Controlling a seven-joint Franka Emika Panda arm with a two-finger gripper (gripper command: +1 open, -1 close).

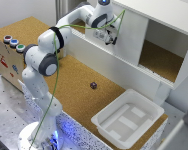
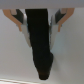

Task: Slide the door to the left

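1. In the upper right of the exterior view: white cabinet [image 1: 166, 10] on the cork tabletop [image 1: 69, 82]. Its right half is open, cork floor visible inside.
2. The door [image 1: 131, 37], a plain white panel, covers the cabinet's left half, from upper centre of the frame down to the lower rail.
3. The arm [image 1: 44, 60] rises from its base at lower left, bends at the elbow in the left-centre, and reaches to top centre. A green cable runs along it.
4. The gripper [image 1: 112, 38] sits at the door's face, near its left edge, top centre of frame. Contact with the door: cannot tell at this resolution.
5. Wrist view: a dark elongated part [image 2: 40, 42] fills the centre, against the plain white door surface [image 2: 70, 55]. Tan finger [image 2: 20, 20] at upper left, a second at upper right, one on each side of the dark part. Jaws look closed on it, though the blur keeps that uncertain.
6. Lower right, exterior view: white tray [image 1: 128, 120], on the tabletop edge.
7. Centre of frame: small dark object [image 1: 93, 85] on the cork, well apart from the tray and cabinet.
8. Left edge: box with coloured buttons [image 1: 13, 42].
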